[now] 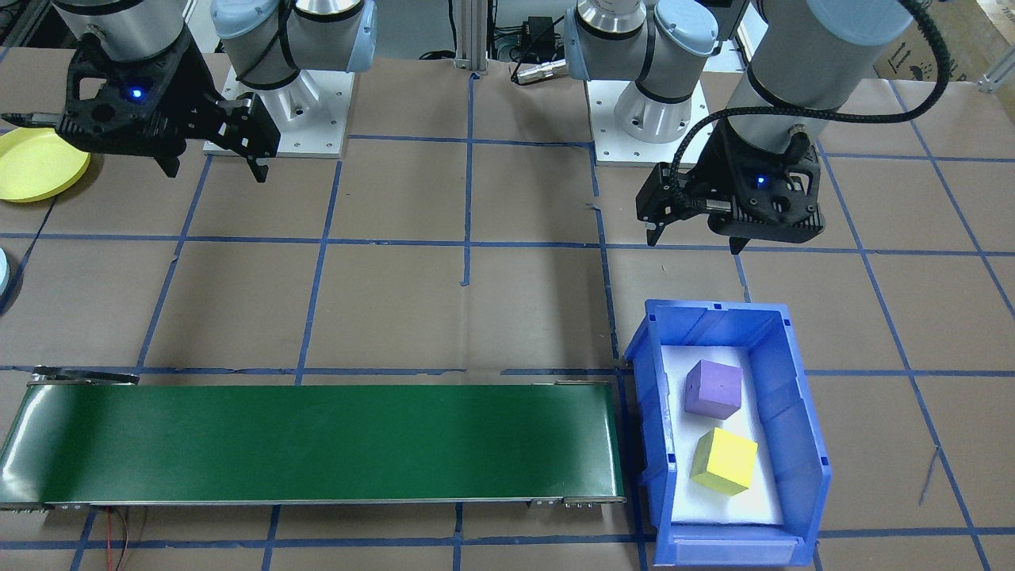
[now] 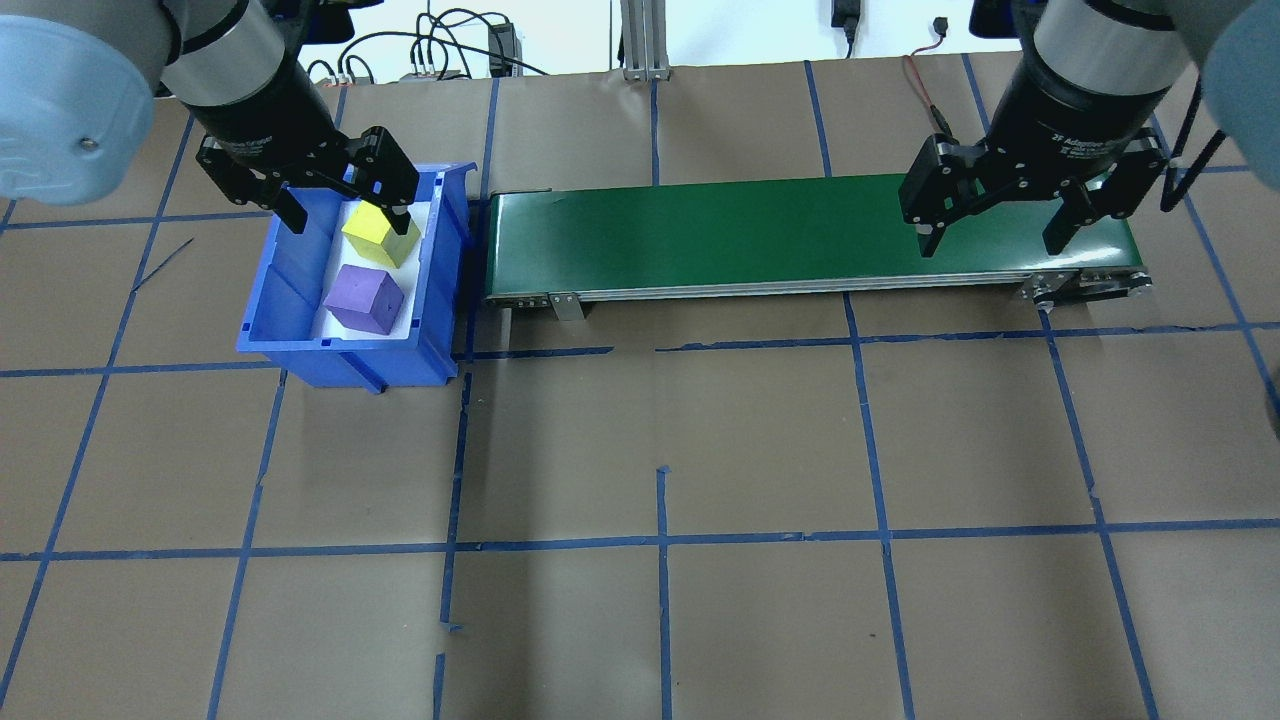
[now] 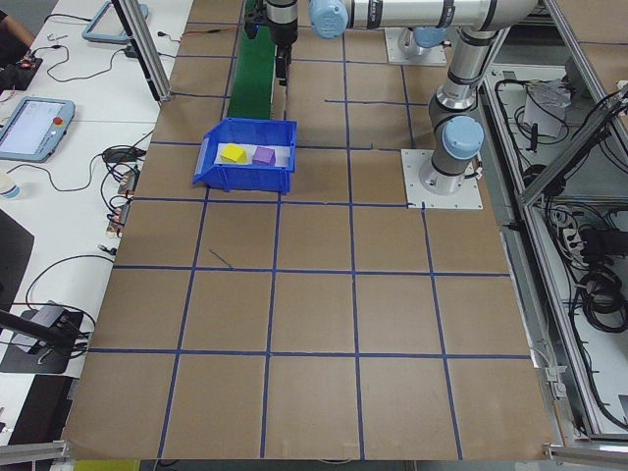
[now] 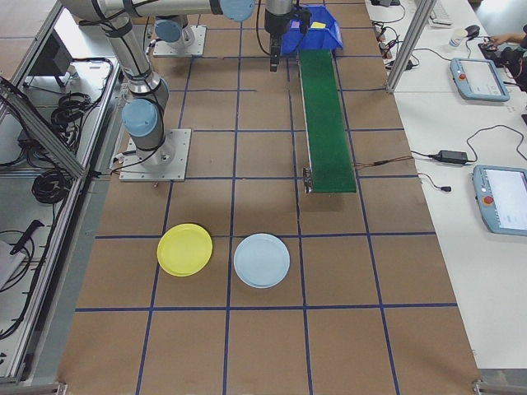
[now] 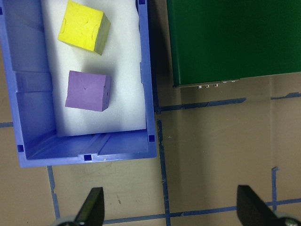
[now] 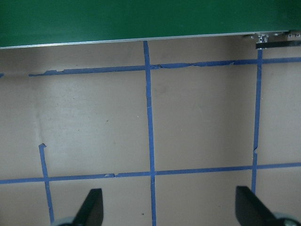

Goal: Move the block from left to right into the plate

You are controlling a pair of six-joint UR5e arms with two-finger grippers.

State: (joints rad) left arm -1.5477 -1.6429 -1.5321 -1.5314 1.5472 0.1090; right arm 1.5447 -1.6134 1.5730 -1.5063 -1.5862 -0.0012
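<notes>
My left gripper (image 1: 694, 226) hangs in the right half of the front-facing view with its jaws apart and empty, above bare counter (image 1: 515, 317) just past the upper edge of the blue bin (image 1: 793, 412). In my left wrist view its two fingertips (image 5: 91, 207) sit wide at the bottom edge, and the bin fills the upper left of that frame.

Two blocks lie on the bin's white liner. The purple block (image 1: 714, 388) sits nearer the top of the front-facing view, and the yellow block (image 1: 723, 461) lies just below it, turned a little; the two are close but apart.

The green conveyor belt (image 1: 317, 444) runs along the lower left of that view, its right end just beside the bin.

My right gripper (image 1: 214, 159) hangs at upper left, jaws apart and holding nothing. Its wrist view shows only taped counter and the belt's edge along the top.

The yellow plate (image 1: 36, 162) lies at the left edge of the front-facing view, partly behind my right wrist. In the right side view it rests beside a light blue plate (image 4: 262, 260), near but not touching, both well apart from the belt's end.
</notes>
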